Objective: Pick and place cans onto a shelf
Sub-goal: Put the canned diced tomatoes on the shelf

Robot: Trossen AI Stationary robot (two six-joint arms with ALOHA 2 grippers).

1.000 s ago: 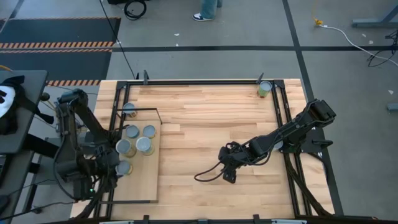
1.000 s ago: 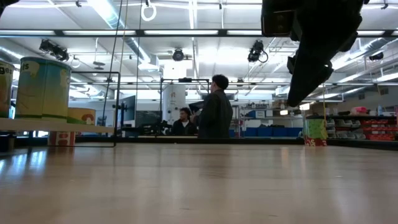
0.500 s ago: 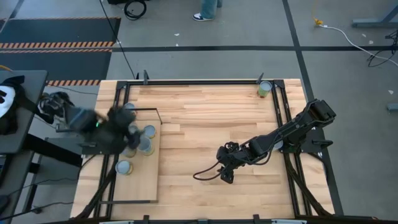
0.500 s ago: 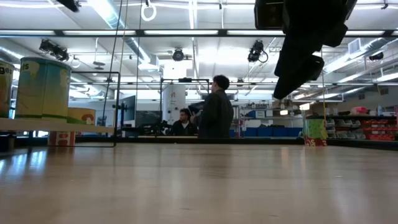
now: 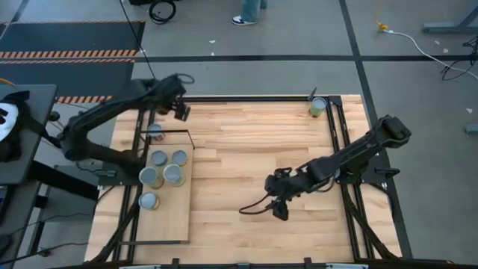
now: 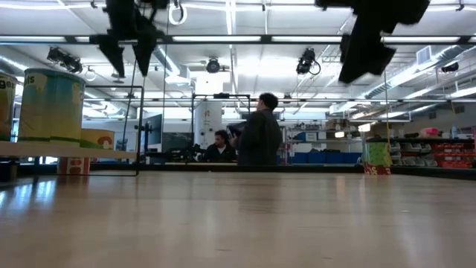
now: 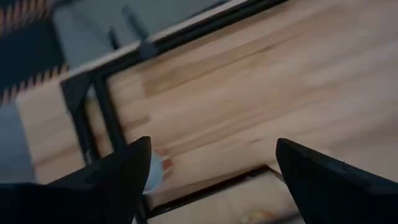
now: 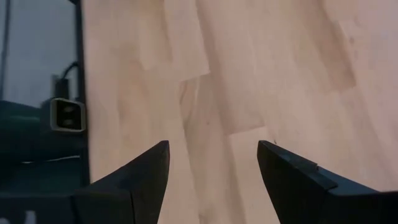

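Observation:
Several cans (image 5: 164,168) stand on their bases on the light-wood shelf (image 5: 168,220) at the table's left; in the low view they show at the left edge (image 6: 50,104). One can (image 5: 154,131) stands on the table by the shelf's far corner and shows in the left wrist view (image 7: 155,171), partly behind a finger. Another can (image 5: 319,106) stands at the far right corner (image 6: 377,156). My left gripper (image 5: 179,110) is open and empty, high above the table's far left (image 7: 211,168). My right gripper (image 5: 280,209) is open and empty above the bare tabletop, right of centre (image 8: 211,168).
A black metal frame (image 5: 340,142) runs along the table's edges. A dark cable (image 5: 254,209) loops above the table beside my right gripper. People stand in the room beyond the far edge (image 6: 260,138). Bare tabletop lies between the shelf and my right arm.
My left arm has swung from the near left, beside the shelf, up and toward the table's far edge; its gripper now hangs high over the far left corner. My right gripper has risen a little. The cans have stayed in place.

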